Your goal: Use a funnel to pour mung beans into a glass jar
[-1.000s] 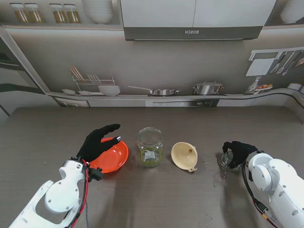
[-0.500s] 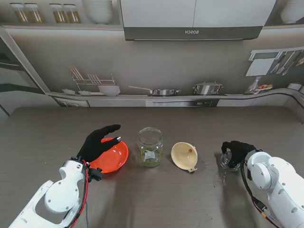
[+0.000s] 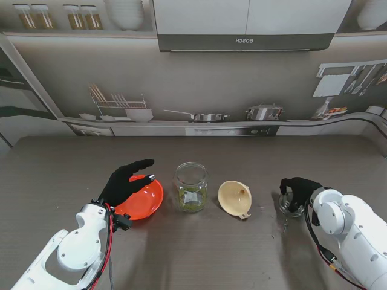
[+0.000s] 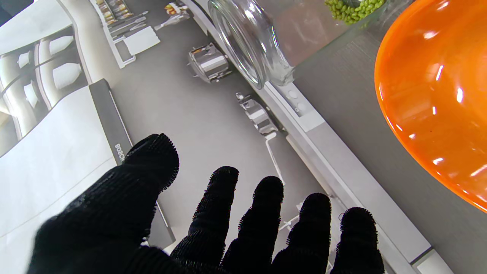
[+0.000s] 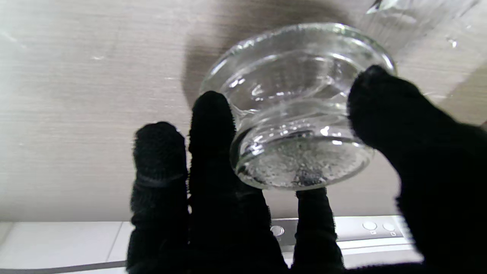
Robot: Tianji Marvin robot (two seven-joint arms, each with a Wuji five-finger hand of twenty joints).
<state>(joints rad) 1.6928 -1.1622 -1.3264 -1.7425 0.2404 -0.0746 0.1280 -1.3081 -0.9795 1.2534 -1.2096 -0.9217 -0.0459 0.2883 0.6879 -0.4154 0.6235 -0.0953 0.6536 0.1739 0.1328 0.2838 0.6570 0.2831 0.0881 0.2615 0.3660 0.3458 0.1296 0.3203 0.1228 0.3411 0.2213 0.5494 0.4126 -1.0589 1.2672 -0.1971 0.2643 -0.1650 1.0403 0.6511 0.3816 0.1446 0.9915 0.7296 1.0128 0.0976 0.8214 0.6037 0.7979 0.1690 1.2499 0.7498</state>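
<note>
Glass jar (image 3: pixel 191 186) upright near the table's middle, mouth open, a layer of green mung beans (image 3: pixel 192 202) in the bottom — beans (image 4: pixel 355 8) also plain through the glass (image 4: pixel 251 42) in the left wrist view. Cream funnel (image 3: pixel 234 198) lying tilted on the table (image 3: pixel 60 169) just to the right of the jar, a narrow strip of bare surface between them, hanging tab toward the near edge. Orange bowl (image 3: pixel 140 197) to the left of the jar, close but apart from it; no beans showing on the glossy inside seen by the left wrist camera (image 4: pixel 437 95).

Left hand (image 3: pixel 126 181) spread open over the bowl's left rim, holding nothing, fingers (image 4: pixel 262 213) apart and pointing to the far side. Not touching the rim.

Right hand (image 3: pixel 299 192) curled round a small glass lid (image 3: pixel 290 205) well to the right of the funnel — thumb on one side of the lid (image 5: pixel 300 110), fingers (image 5: pixel 211 125) on the other, pressed against its rim. Wide bare table beyond all the things up to the far edge, also along the near edge between the two arms.
</note>
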